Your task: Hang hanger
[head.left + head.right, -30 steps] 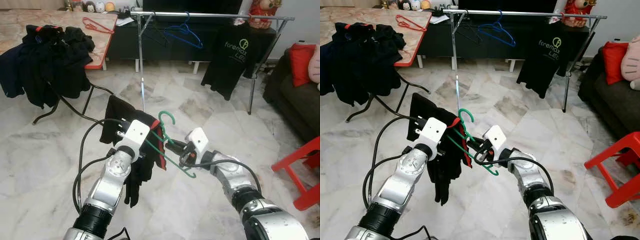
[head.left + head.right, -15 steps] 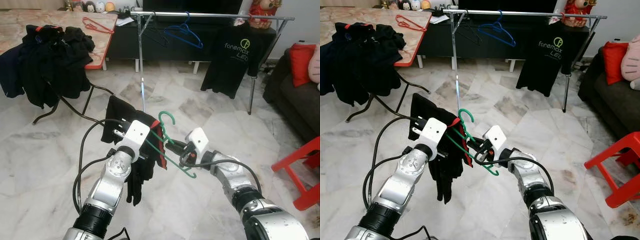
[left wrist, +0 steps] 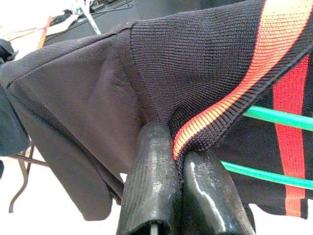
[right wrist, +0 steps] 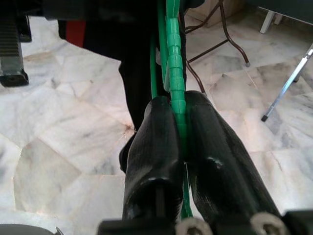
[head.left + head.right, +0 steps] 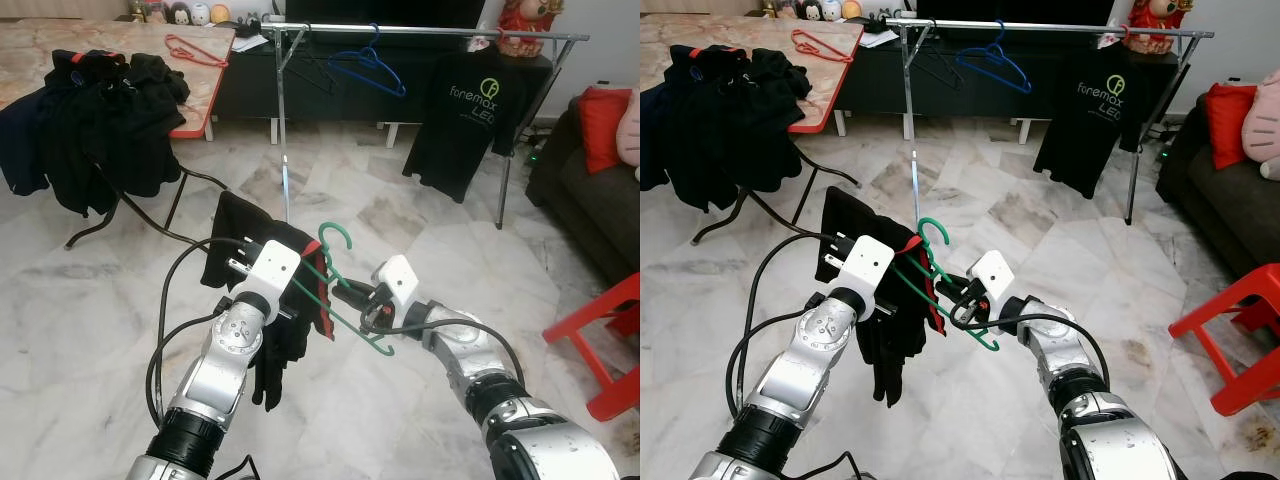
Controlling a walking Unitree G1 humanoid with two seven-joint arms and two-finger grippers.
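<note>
A green hanger (image 5: pixel 345 290) is held between my two arms above the marble floor, its hook pointing up. A black garment with a red-and-orange striped collar (image 5: pixel 262 290) hangs partly on it. My left gripper (image 3: pixel 178 161) is shut on the garment's collar edge, right beside the green bars (image 3: pixel 274 117). My right gripper (image 4: pixel 180 125) is shut on the hanger's green arm (image 4: pixel 175 73), from the right side. Ahead stands the metal clothes rail (image 5: pixel 420 31) with a blue hanger (image 5: pixel 368 68) and a black printed T-shirt (image 5: pixel 462 115) on it.
A table (image 5: pixel 205 85) at the left is piled with dark clothes (image 5: pixel 95 125) and carries a red hanger (image 5: pixel 195 48). A dark sofa with a red cushion (image 5: pixel 603 125) is at the right, and a red stool (image 5: pixel 610 345) stands near my right side.
</note>
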